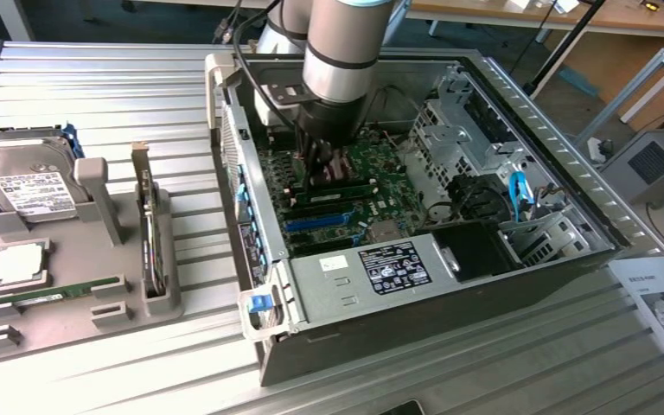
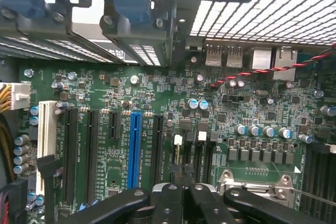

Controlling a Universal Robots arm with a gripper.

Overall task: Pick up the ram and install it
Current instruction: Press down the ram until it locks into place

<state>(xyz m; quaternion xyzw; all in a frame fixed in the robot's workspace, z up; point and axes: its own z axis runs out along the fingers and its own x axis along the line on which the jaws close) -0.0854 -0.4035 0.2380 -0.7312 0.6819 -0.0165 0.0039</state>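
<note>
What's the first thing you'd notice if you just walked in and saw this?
The big grey robot arm reaching down into the open computer case, its shut gripper just above the green motherboard. On the exterior view's left, a grey holder tray carries a hard drive and the ram.

Ram (image 1: 51, 293): long, thin green pcb stick w/ small dark chips, standing on its long edge in grey holder (image 1: 176, 304) at approx 8 o'clock of exterior view. Long axis runs roughly 9-to-3, 3 o'clock end slightly higher. Not gripped; free.
</note>
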